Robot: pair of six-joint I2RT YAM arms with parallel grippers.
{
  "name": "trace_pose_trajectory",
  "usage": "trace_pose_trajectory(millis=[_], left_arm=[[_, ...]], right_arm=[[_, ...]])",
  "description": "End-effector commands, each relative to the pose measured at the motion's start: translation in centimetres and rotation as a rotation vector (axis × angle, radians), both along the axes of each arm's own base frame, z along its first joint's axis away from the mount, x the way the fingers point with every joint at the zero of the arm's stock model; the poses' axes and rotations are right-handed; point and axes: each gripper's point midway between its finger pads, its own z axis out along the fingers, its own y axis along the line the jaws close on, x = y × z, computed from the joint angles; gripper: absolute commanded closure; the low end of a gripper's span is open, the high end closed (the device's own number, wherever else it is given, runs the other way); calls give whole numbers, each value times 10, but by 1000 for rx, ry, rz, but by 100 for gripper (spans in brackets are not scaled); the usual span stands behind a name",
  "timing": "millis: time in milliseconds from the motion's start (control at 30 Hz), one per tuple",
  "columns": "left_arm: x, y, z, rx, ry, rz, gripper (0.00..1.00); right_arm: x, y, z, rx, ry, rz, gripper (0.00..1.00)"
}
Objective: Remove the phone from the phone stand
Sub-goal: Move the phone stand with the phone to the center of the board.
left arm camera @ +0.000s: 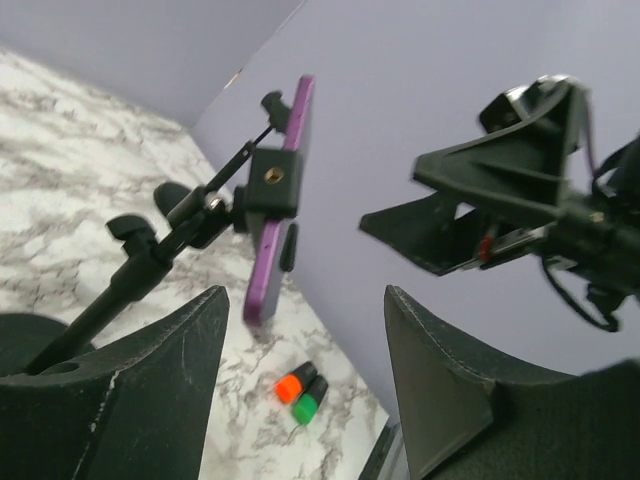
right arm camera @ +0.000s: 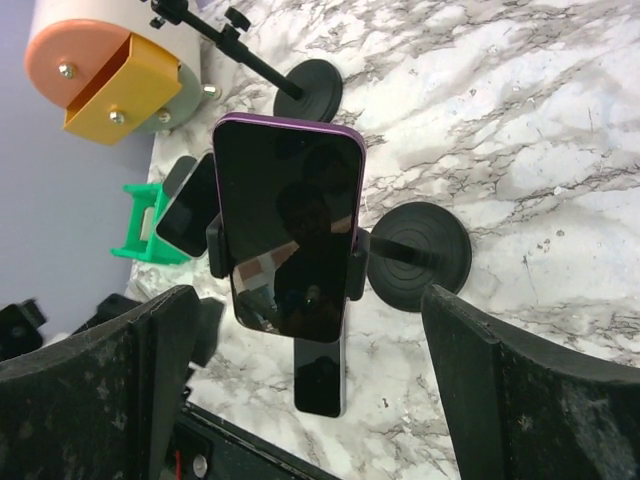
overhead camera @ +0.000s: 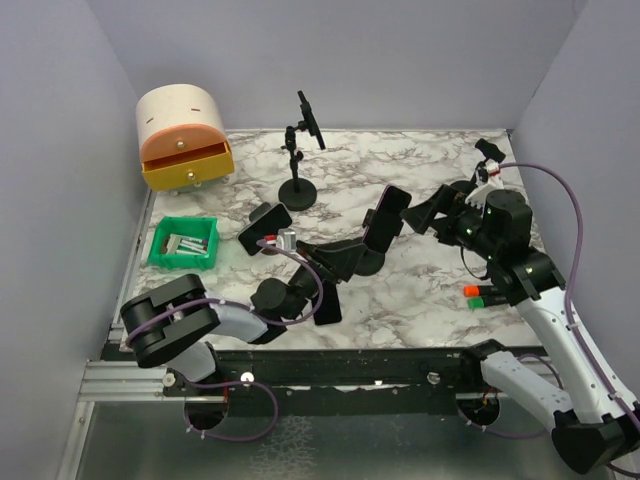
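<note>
A purple-edged phone with a dark screen is clamped in a black phone stand at mid-table. It also shows in the top view and edge-on in the left wrist view. My right gripper is open just right of the phone, with the screen between its fingers in the right wrist view. My left gripper is open and empty, well above the table beside the phone. Its fingers frame the phone's lower end.
A second stand with a phone stands further back. Loose phones lie on the table. There is a green bin at the left, an orange drawer unit at the back left, and orange and green markers near the right arm.
</note>
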Motion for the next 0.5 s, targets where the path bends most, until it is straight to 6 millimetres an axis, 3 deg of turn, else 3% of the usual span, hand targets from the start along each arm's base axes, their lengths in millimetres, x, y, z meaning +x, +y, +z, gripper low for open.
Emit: trace_pose_trajectory(millis=[0,267,467], left_arm=[[-4,12,28,12,-84,26,35],[8,-3,25,206,-116,50,35],[12,-13,12,284,-110,36,36]], right_arm=[[9,11,14,6,-45,45,2],[33,22,17,-1,-41,66,2],[46,28,15,-20,-16,82,1]])
